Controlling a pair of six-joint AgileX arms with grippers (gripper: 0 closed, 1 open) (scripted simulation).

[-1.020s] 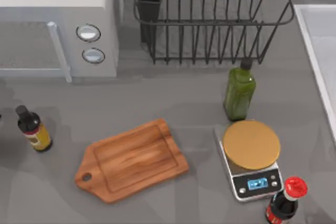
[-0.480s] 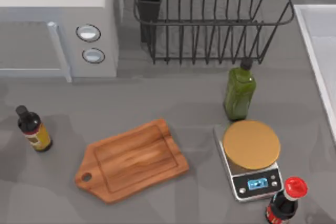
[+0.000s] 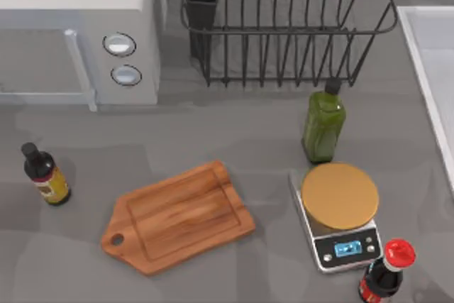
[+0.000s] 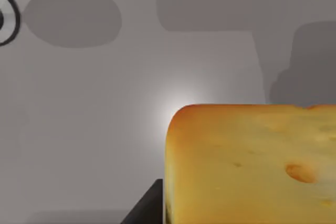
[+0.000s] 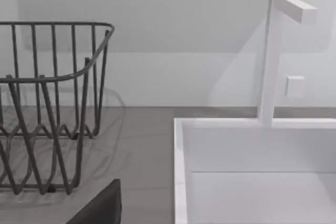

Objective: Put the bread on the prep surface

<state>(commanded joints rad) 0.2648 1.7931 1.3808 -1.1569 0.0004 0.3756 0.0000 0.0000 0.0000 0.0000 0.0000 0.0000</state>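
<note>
one grey tabletop [image 3: 234, 140] carries everything i see from above. at its far left stands a white microwave [image 3: 78, 30] with two round dials, and nearer me a small dark bottle [image 3: 44, 175] with a yellow label stands upright. right of that the prep surface [image 3: 181, 216] lies flat and bare, handle toward the left. behind the middle sits a black wire dish rack [image 3: 284, 23], which my right wrist view also catches beside a white sink [image 5: 252, 171] with a square tap, against a pale wall. a green bottle [image 3: 324, 124] stands just behind a grey scale [image 3: 339, 214] with a round tan disc on top, and a red-capped dark bottle [image 3: 383, 274] stands at the scale's near right corner.

in my left wrist view the bread [image 4: 252, 163] sits close to the lens, golden with a pale speckled face, over grey ground, a dark finger edge just beside its lower corner. i cannot tell whether the left pincer is pinching it, nor how the right pincer stands.
</note>
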